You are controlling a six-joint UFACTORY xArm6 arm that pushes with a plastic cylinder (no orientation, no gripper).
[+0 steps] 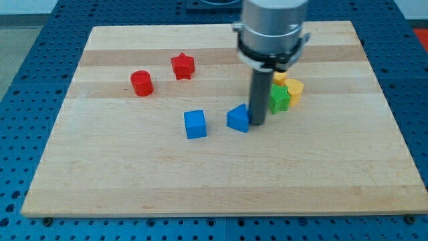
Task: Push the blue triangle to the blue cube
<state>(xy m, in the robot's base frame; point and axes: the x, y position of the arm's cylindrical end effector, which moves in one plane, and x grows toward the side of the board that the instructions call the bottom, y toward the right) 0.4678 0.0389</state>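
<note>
My tip (257,123) sits on the wooden board (134,187) a little to the view's right of centre, and it holds nothing: it is a bare rod end with no jaws to open or close, pressed against or just beside the right-hand face of the blue triangle (238,119). From my tip the blue triangle lies at about nine o'clock, touching or all but touching; the contact line itself is hidden behind the rod, so I cannot tell which. The blue cube (195,124) lies further along that same nine o'clock line, near the triangle but with a clear strip of bare wood between them. That is the relation the coming move turns on: tip, triangle and cube stand almost in one row across the view, with the tip on the far side of the triangle from the cube, so a straight push toward nine o'clock should, in my judgement, close the gap. The triangle's slanted faces may let it slip off toward the view's bottom if the push is off-centre. Behind my tip, at about two o'clock, a green block (279,99) and yellow blocks (293,90) cluster close together, partly hidden by the arm. A red cylinder (142,83) and a red star (182,66) stand well apart at ten o'clock.
</note>
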